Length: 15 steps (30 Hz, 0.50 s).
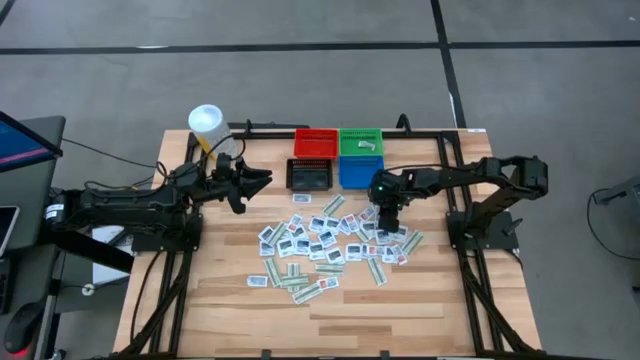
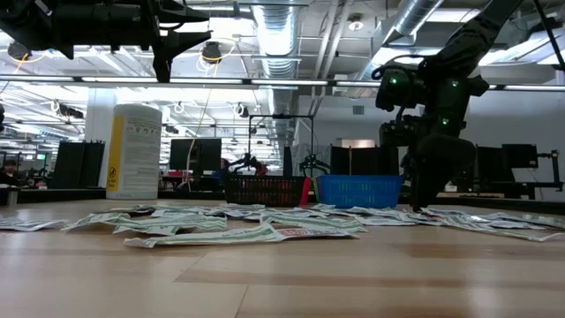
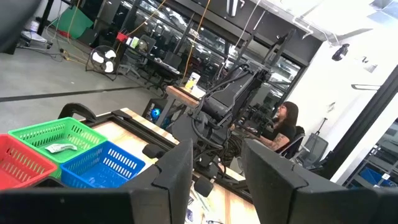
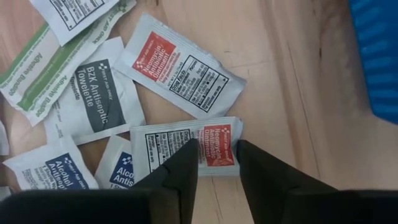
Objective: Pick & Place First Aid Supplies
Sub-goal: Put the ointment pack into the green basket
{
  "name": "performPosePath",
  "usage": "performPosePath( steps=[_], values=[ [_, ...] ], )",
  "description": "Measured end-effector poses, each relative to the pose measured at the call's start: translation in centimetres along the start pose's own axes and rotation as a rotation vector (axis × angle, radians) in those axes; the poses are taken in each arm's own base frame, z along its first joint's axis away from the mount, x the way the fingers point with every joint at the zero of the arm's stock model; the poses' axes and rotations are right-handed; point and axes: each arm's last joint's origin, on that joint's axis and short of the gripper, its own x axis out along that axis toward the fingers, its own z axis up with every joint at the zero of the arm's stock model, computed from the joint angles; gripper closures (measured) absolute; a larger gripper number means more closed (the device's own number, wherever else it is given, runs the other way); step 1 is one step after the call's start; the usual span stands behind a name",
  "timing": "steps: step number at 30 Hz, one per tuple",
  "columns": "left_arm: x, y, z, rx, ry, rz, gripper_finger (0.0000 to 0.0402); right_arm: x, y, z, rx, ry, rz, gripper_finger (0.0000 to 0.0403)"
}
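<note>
the right tool (image 4: pixel 216 155), fingers spread astride a red-printed packet (image 4: pixel 186 144) at frame centre, must pinch and lift it; left tool (image 1: pixel 262 181) waits spread, upper left.

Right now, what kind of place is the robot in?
Probably a big robotics lab or workshop. Bare pipes and ducts run under the ceiling, a person sits among desks with screens, and a fan stands on the concrete floor.
</note>
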Motion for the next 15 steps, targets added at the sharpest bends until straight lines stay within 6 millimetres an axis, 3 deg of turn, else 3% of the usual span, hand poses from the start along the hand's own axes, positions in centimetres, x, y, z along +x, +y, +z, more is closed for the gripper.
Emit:
performPosePath(
  steps=[10, 15],
  values=[
    [0.00, 0.01, -0.01, 0.000, 0.001, 0.001, 0.0262, -0.85, 0.01, 0.04, 0.000, -0.032, -0.002, 0.0299],
    [0.00, 0.00, -0.01, 0.000, 0.001, 0.000, 0.0262, -0.87, 0.02, 0.01, 0.000, -0.028, -0.001, 0.0325]
  ],
)
